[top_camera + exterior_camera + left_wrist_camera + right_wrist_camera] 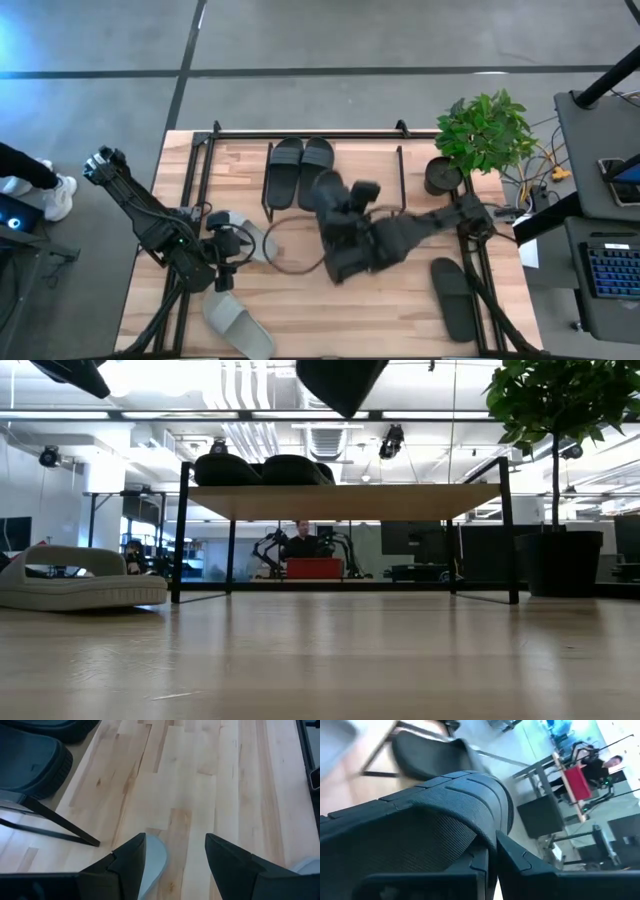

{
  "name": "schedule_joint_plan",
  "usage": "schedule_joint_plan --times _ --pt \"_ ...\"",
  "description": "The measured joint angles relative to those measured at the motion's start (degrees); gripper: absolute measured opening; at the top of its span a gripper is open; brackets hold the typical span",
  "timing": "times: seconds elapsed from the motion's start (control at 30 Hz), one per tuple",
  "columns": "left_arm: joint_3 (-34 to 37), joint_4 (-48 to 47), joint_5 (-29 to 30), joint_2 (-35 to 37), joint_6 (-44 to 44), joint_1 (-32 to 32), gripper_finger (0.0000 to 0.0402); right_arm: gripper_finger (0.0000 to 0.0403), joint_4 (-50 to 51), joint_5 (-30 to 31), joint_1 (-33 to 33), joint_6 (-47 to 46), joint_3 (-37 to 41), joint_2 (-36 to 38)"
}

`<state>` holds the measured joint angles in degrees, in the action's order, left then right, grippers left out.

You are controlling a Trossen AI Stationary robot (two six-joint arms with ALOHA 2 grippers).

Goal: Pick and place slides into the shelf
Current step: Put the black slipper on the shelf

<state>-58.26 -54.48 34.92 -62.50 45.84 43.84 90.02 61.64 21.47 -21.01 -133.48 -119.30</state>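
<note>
Two dark slides (298,168) on shelf (240,150); right fingers (490,860) clamp a third (345,255); left fingers (132,855) apart.

1. The tabletop (300,310) is light wood planks, and it carries the shelf, the plant pot and the loose slides.
2. The shelf (232,148), a black metal frame with a light wooden top board, stands along the far side of the tabletop.
3. Two dark slides (299,168) lie side by side on the shelf's top board.
4. A light grey slide (238,325) lies on the tabletop near its front edge on the left.
5. Another light grey slide (246,240) lies just behind it.
6. A dark slide (456,296) lies on the tabletop at the right.
7. A dark plant pot (442,176) stands on the tabletop beside the shelf's right end.
</note>
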Motion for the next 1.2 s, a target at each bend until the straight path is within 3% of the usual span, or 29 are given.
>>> schedule_joint_plan --times 0.13,0.33,0.53,0.77,1.2 --pt "0.0 0.0 0.0 0.0 0.4 0.0 0.0189 0.0012 0.0 -0.6 -5.2 3.9 2.0 3.0" --pt "0.0 0.0 0.0 0.0 0.3 0.0 0.0189 0.0013 0.0 -7.6 -14.9 6.6 7.9 5.6" --pt "0.0 0.0 0.0 0.0 0.4 0.0 0.0189 0.0013 0.0 -8.2 -21.0 7.9 15.8 6.1" --pt "0.0 0.0 0.0 0.0 0.4 0.0 0.0189 0.0013 -6.5 -11.4 -21.5 11.5 22.4 6.2" --pt "0.0 0.1 0.1 0.0 0.5 0.0 0.0189 0.0015 -11.8 -10.2 -21.6 10.7 25.1 6.4"
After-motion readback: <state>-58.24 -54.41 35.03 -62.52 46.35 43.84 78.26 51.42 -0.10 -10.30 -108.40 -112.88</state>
